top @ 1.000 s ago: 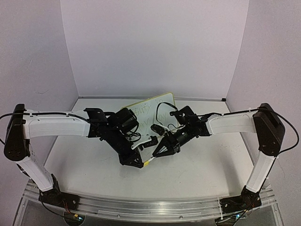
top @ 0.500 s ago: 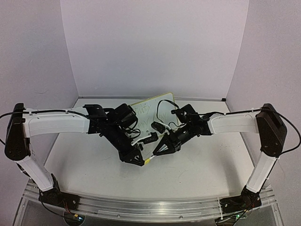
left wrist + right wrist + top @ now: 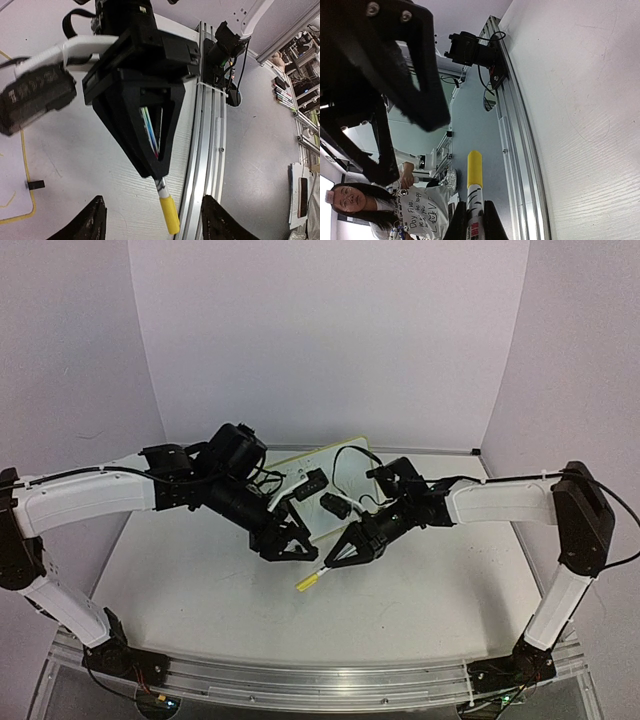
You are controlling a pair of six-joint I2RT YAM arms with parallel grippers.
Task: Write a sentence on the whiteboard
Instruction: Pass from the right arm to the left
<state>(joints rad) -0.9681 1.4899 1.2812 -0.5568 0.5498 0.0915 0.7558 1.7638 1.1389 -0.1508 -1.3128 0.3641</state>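
Whiteboard (image 3: 352, 452), white face, pale yellow rim: sat at the back centre of the white table (image 3: 190, 590), partly hidden behind both wrists; flat or tilted could not be told
Left gripper (image 3: 288, 548): held just in front of the board, jaws spread wide, nothing between them
Right gripper (image 3: 337, 560): just beside the left one, jaws closed tight on a marker pen (image 3: 312, 578)
Marker pen: white barrel, yellow end jutting past the right fingertips towards the near rail
Board foot (image 3: 35, 184): small, black, at the yellow rim
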